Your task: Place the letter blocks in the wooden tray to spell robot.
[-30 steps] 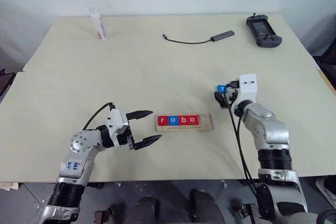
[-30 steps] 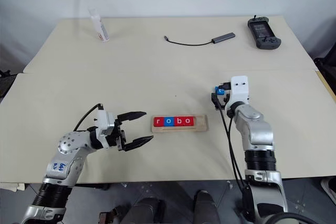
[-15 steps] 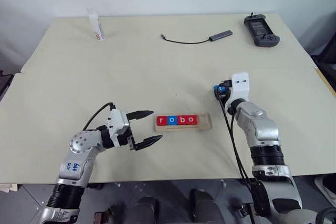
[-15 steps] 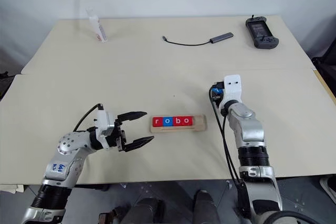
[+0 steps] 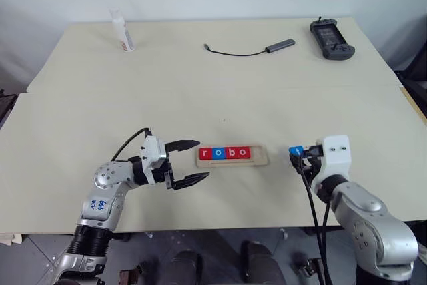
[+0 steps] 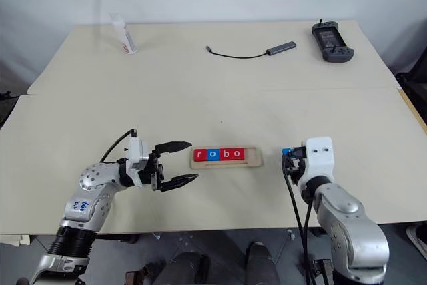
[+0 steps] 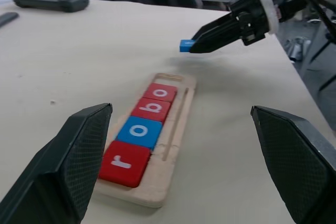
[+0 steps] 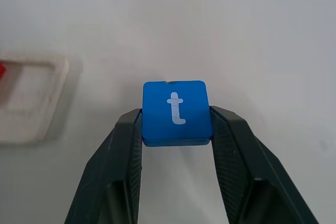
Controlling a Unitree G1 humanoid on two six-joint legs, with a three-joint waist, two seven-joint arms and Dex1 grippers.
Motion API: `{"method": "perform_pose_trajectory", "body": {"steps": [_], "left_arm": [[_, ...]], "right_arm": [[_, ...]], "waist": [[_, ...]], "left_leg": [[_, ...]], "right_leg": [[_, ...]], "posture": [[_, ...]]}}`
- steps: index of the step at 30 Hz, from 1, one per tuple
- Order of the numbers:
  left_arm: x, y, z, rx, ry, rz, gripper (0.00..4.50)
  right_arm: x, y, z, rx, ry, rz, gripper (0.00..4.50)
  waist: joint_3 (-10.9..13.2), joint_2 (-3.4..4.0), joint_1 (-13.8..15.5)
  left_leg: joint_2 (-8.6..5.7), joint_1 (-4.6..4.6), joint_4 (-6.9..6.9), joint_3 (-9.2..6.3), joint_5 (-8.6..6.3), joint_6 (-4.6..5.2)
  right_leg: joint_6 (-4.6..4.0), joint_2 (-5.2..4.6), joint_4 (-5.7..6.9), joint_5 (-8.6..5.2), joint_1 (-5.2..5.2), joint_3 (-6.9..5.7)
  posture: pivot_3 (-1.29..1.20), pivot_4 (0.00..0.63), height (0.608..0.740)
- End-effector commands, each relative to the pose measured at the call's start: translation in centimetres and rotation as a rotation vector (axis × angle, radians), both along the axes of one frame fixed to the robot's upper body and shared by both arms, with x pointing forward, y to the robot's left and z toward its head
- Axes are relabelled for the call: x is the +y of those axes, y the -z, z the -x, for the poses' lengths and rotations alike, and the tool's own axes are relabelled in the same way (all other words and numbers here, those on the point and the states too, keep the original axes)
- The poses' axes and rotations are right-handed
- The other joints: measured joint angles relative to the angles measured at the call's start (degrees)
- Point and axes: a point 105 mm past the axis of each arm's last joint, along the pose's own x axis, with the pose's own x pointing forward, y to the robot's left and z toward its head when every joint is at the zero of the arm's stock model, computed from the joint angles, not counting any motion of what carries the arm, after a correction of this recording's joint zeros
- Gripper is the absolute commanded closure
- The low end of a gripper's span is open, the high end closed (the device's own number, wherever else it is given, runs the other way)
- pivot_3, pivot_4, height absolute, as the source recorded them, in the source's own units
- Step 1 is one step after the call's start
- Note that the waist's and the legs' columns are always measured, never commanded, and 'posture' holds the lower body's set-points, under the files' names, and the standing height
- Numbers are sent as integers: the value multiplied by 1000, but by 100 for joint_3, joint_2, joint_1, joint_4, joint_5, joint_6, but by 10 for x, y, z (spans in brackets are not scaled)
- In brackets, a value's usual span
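The wooden tray (image 5: 233, 155) lies at the table's middle front. It holds four letter blocks (image 7: 140, 131) that read r, o, b, o in red, blue, red, red, and its right end slot (image 8: 26, 100) is bare. My right gripper (image 5: 295, 152) hovers just right of the tray, shut on a blue block marked t (image 8: 177, 103). The block is held flat between the fingertips (image 8: 128, 129), above the table. My left gripper (image 5: 200, 159) stands open just left of the tray, pointing at it, with nothing between its fingers.
A white bottle (image 5: 123, 31) stands at the far left. A dark cable with adapter (image 5: 250, 49) and a black controller (image 5: 331, 37) lie along the far edge. A seam crosses the table (image 5: 200, 98) behind the tray.
My right gripper closed on the blue t block farther out on the table and drew it back toward the front edge, beside the tray's right end. The left gripper stayed in place.
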Motion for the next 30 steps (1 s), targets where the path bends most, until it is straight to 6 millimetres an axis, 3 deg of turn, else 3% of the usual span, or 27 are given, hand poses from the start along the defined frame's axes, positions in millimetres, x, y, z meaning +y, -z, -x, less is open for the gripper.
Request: {"method": "perform_pose_trajectory", "body": {"steps": [1,4,7,9,15,20,26,30], "left_arm": [[1,-7,-2,-21,26,1,0],[1,-10,-4,-31,31,-4,0],[4,-12,-5,-42,19,-6,0],[6,-12,-5,-45,9,-6,0],[9,-11,-1,-55,-19,-2,0],[8,-13,2,-78,-18,-6,0],[5,-16,6,-90,-10,-6,0],[5,-17,7,-98,-25,-5,0]], "right_arm": [[4,-9,2,-35,25,-54,1988],[12,-9,0,-41,-18,-34,947],[5,-13,-3,-42,-68,0,47],[-6,-19,-6,-39,-128,32,47],[-27,-45,-15,-57,-549,257,47],[-46,-31,-22,41,-839,435,47],[-62,-14,-41,183,-1005,493,47],[-58,-8,-52,195,-1058,492,47]], "waist": [[0,0,5],[0,0,9],[0,0,10],[0,0,12],[1,0,15],[3,-4,-6],[3,-4,-5],[3,-4,7]], "left_leg": [[0,0,0,1,1,-1],[-2,1,2,0,2,-2],[-3,0,1,0,1,0],[-3,-2,0,-1,0,2],[0,-2,0,0,-2,7],[4,0,-1,5,-2,7],[2,-2,5,8,-1,6],[6,-3,3,5,-2,4]], "right_leg": [[0,0,0,0,0,0],[0,-2,3,0,0,0],[0,-3,2,0,0,0],[0,-3,1,0,1,-2],[0,0,-15,0,8,-9],[1,-1,-17,0,10,-10],[3,-5,-17,1,9,-9],[2,-4,-20,1,7,-11]], "posture": [[0,150,740],[0,150,740],[0,150,740],[0,150,740],[0,150,740],[0,150,740],[0,150,740],[0,150,740]]}}
